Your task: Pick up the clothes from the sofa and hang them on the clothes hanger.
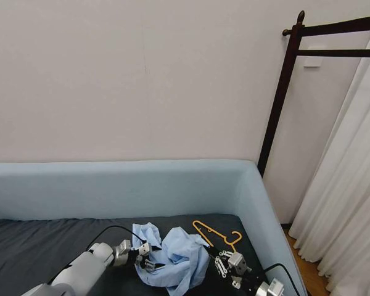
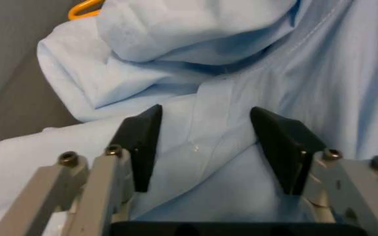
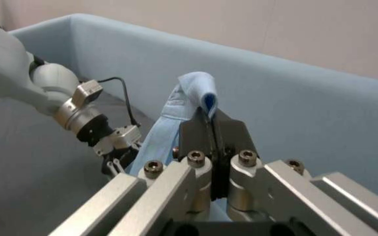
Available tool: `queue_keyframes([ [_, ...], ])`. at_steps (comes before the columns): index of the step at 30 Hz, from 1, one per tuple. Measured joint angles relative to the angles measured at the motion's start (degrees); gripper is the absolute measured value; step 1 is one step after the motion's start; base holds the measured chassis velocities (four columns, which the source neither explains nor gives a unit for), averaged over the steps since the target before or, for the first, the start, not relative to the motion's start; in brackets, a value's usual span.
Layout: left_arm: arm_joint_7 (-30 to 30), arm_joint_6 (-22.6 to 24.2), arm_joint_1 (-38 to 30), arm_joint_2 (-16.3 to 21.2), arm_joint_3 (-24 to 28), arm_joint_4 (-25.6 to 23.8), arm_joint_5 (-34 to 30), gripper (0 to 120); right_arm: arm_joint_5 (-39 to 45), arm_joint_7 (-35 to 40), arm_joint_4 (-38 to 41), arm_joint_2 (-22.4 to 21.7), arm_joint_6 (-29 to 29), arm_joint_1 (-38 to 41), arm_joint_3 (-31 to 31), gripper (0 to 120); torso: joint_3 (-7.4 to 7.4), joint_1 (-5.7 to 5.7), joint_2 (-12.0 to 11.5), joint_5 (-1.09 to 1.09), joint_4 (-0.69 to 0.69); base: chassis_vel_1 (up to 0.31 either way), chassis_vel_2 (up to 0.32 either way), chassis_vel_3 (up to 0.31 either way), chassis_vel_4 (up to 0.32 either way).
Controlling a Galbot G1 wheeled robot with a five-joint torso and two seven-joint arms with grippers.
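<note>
A crumpled light blue shirt (image 1: 176, 259) lies on the sofa's dark seat (image 1: 37, 246), and an orange hanger (image 1: 214, 232) rests just behind it. My left gripper (image 1: 149, 259) is at the shirt's left side. It is open (image 2: 208, 142), its black fingers (image 2: 141, 142) astride a fold of the cloth (image 2: 228, 64). My right gripper (image 1: 221, 262) is at the shirt's right edge. It is shut (image 3: 210, 132), pinching a raised fold of the shirt (image 3: 199, 88) between its pads. The left gripper (image 3: 113, 147) shows beyond that fold.
The sofa's pale blue backrest (image 1: 111, 188) and right armrest (image 1: 259, 209) wall in the seat. A dark wooden clothes rack (image 1: 282, 92) stands behind the sofa's right end, against the wall. White curtains (image 1: 351, 185) hang at the far right.
</note>
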Motion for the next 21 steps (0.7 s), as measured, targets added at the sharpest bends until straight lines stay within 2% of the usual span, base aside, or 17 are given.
queue_keyframes([
  [3, 0.3, -0.1, 0.2, 0.0, 0.0, 0.0, 0.3, 46, 0.1, 0.0, 0.1, 0.1, 0.0, 0.2, 0.0, 0, 0.00, 0.00, 0.0, 0.00, 0.00, 0.000, 0.000, 0.000, 0.000],
  [8, 1.2, -0.2, 0.8, 0.0, 0.2, 0.1, 0.7, 21, 0.6, 0.3, 0.0, 0.4, -0.1, 1.5, -1.0, 0, 0.00, 0.00, 0.0, 0.00, 0.01, 0.000, 0.000, 0.000, 0.000],
  [10, 1.2, -0.2, 0.8, 0.0, 0.2, 0.1, 0.7, 21, 0.6, 0.3, 0.0, 0.4, -0.1, 1.5, -1.0, 0, 0.00, 0.00, 0.0, 0.00, 0.01, 0.000, 0.000, 0.000, 0.000],
  [13, 1.4, -0.2, 0.8, 0.1, 0.2, 0.8, 1.3, 0, 0.9, 0.5, 0.1, 0.5, -0.2, 1.8, -1.2, 0, 0.00, -0.01, 0.0, 0.00, 0.01, 0.000, 0.000, 0.000, 0.000],
  [21, -1.6, -1.0, 1.2, -0.6, -1.4, 1.8, 2.2, 0, 0.9, 0.6, 0.4, 0.9, -0.2, 1.2, -1.0, 0, 0.00, 0.00, 0.0, 0.00, 0.01, 0.000, 0.000, 0.000, 0.000],
])
